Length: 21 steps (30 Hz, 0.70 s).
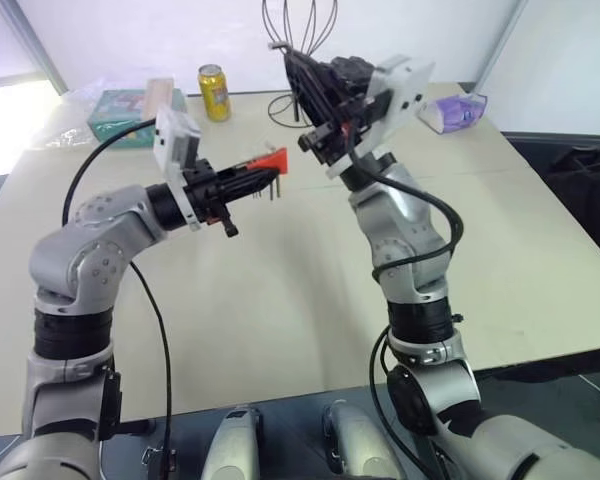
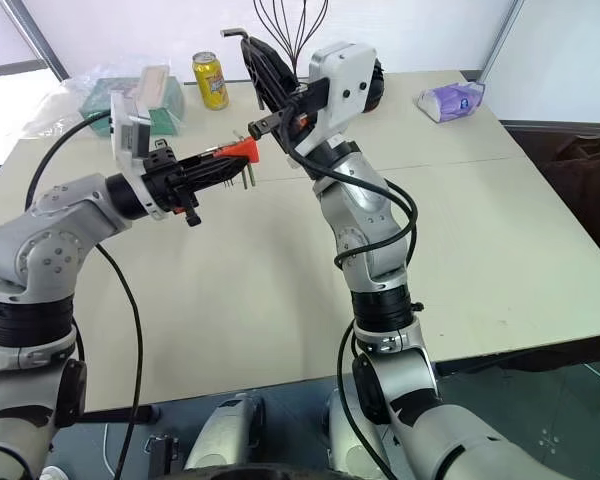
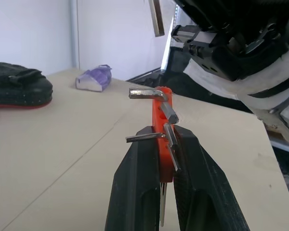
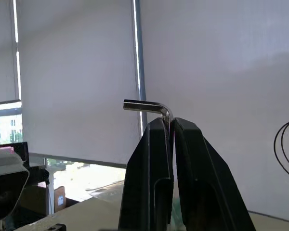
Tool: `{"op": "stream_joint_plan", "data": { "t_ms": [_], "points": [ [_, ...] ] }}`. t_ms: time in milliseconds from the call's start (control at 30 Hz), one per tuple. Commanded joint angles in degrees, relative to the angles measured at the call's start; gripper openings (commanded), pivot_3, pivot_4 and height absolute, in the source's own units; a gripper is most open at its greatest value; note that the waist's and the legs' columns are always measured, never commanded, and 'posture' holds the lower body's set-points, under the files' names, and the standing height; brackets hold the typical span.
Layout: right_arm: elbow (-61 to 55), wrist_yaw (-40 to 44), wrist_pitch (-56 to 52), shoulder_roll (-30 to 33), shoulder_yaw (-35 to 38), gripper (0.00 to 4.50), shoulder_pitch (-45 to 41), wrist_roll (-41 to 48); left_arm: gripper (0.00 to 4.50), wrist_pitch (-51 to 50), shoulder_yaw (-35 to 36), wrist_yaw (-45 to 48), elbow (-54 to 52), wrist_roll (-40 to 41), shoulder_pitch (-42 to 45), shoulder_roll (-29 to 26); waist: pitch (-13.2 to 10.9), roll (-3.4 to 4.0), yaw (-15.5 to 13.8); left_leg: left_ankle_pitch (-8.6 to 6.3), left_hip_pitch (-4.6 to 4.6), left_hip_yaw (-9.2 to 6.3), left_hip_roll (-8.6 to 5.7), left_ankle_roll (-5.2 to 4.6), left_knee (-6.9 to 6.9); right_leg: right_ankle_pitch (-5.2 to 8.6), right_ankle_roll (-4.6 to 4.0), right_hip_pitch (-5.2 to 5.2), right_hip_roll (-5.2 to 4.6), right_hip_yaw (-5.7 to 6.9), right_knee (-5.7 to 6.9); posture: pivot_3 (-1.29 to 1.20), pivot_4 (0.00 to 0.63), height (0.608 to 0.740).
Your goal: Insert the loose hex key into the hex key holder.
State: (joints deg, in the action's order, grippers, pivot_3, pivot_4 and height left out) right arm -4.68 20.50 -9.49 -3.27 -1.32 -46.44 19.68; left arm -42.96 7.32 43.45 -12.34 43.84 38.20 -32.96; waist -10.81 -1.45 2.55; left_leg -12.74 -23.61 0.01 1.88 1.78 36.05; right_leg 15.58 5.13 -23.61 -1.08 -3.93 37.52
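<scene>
The hex key holder (image 1: 271, 161) is a small red-orange block with short grey keys sticking out of one side. My left gripper (image 1: 252, 178) is shut on it and holds it above the beige table (image 1: 280, 300); in the left wrist view the holder (image 3: 159, 113) rises between the two black fingers (image 3: 137, 183). Up and to the right, my right gripper (image 2: 253, 47) is raised and tilted upward, shut on the loose hex key (image 2: 234, 33). The right wrist view has the key's bent end (image 4: 145, 106) poking out above the fingertips. The key hangs higher than the holder, apart from it.
At the table's far side stand a yellow can (image 1: 214, 92), a green box (image 1: 130, 112), a black wire stand (image 1: 298, 40) and a purple packet (image 1: 455, 112). A bulky black object (image 3: 19, 84) lies further off on the table.
</scene>
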Motion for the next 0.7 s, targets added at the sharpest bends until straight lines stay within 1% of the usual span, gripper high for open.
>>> {"op": "stream_joint_plan", "data": {
  "t_ms": [33, 333, 700],
  "points": [
    [-1.01, -0.37, 2.74, -0.89, -1.05, 0.1, -0.18, -0.91, 0.0, 1.14, 0.54, 0.03, -0.38, -0.12, 1.86, 0.23, 0.0, 0.0, 0.0, 0.0, 0.0, 0.0, 0.0, 0.0, 0.0, 0.0, 0.0, 0.0, 0.0, 0.0, 0.0, 0.0, 0.15, 0.74],
    [-0.38, -0.68, 4.37, -1.37, -2.4, 0.1, 1.2, -1.46, 0.0, 1.26, 0.34, -0.1, 0.75, -0.53, 3.98, 1.42, 0.0, 0.0, -0.02, 0.0, 0.0, -0.01, 0.0, 0.0, 0.0, 0.0, 0.0, 0.0, -0.01, 0.0, 0.0, 0.0, 0.15, 0.74],
    [-1.29, -1.45, 4.01, -1.04, -2.76, 0.1, 1.62, -1.59, 0.0, 1.05, 0.83, -0.1, 0.86, -0.38, 4.35, 2.01, 0.0, 0.0, -0.01, 0.0, 0.0, -0.06, 0.01, 0.0, -0.02, 0.0, 0.0, -0.01, 0.0, 0.0, 0.0, 0.0, 0.15, 0.74]
  ]
}}
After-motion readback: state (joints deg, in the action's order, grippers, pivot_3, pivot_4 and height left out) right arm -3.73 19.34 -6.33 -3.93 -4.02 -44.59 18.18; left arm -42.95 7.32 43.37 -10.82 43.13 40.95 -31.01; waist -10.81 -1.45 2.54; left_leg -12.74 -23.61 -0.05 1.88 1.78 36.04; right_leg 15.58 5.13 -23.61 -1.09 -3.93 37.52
